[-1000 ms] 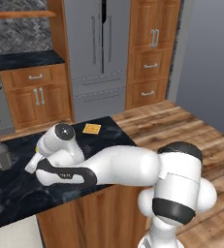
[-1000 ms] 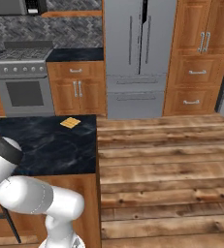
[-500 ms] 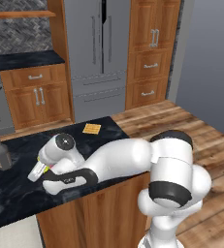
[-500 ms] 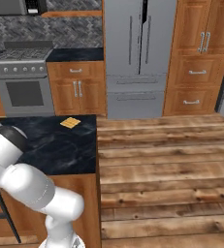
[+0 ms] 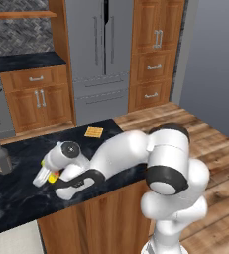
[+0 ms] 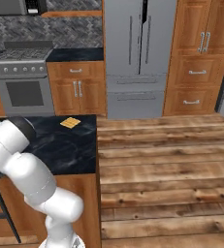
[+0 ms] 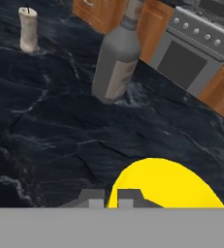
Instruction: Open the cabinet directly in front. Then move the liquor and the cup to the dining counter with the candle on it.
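From the left base view you see the gripper (image 5: 47, 175) low over the dining counter (image 5: 17, 198), its fingers pinched on the cup (image 5: 52, 175), a sliver of yellow. The liquor (image 5: 1, 156) stands upright near the counter's left edge, grey body, red cap. The hand view gives you the candle (image 7: 28, 29) standing beyond the liquor (image 7: 116, 60), and the cup (image 7: 164, 185) as a bright yellow dome. The right base view adds a small tan square (image 6: 70, 122) near the counter's far edge.
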Tool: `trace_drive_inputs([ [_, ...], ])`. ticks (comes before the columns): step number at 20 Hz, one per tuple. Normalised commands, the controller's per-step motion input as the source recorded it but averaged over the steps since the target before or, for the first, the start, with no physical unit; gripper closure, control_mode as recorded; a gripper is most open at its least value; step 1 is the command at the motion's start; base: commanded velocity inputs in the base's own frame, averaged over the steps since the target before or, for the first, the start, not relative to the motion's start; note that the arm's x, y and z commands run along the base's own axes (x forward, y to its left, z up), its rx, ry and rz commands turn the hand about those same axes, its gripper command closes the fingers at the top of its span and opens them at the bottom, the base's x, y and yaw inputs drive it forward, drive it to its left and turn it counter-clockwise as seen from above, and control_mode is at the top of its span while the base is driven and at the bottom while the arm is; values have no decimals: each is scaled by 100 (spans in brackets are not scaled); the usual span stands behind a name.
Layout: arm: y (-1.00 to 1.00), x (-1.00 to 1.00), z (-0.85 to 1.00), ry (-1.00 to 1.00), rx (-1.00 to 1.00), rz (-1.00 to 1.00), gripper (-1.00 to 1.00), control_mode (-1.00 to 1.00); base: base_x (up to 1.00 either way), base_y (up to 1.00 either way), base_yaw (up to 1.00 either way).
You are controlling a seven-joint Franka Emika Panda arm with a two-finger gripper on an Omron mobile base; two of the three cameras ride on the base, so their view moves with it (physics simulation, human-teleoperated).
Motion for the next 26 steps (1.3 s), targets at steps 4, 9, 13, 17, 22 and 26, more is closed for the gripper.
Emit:
trace_drive_inputs([
  [4,5,32,-14,-4,0,0,100,-100,0,0,0],
  [9,15,35,-14,-3,0,-2,100,-100,0,0,0],
  [13,16,17,-16,-2,0,-1,-100,-100,0,0,0],
  [17,0,0,0,0,0,0,-100,-100,0,0,0],
  [22,1,-27,-2,-4,0,0,-100,-100,0,0,0],
  [26,-15,-89,97,-18,6,-11,-100,-100,0,0,0],
])
